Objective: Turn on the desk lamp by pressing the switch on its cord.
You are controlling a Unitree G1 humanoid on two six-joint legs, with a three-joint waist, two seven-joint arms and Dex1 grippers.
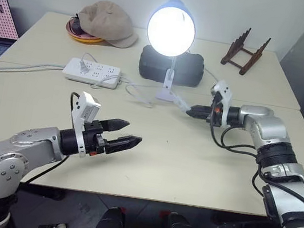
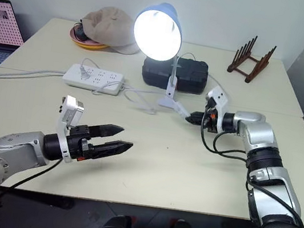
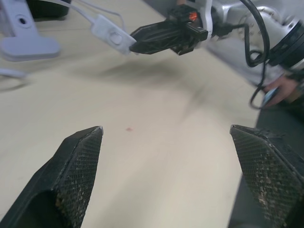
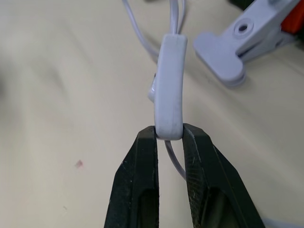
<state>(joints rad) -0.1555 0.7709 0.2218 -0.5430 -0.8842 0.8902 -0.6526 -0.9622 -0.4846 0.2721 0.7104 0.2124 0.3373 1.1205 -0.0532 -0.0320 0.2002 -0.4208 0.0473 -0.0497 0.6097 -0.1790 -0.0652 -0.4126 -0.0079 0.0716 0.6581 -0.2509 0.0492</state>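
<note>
switch [image 4: 169, 85]: small white block on cord, held just off table beside lamp's clip base [image 4: 237, 45]; light, hard plastic, smooth so prob slippery; grip by narrow sides, leave rocker face clear.
cord [image 4: 178, 12]: thin, floppy, gives no support.
right gripper [image 4: 169, 135]: clamped on switch's near end.
desk lamp [image 1: 171, 29]: bulb lit, task looks done.
left gripper [image 1: 128, 135]: jaws apart, empty, well away over table [image 1: 189, 172].
</note>
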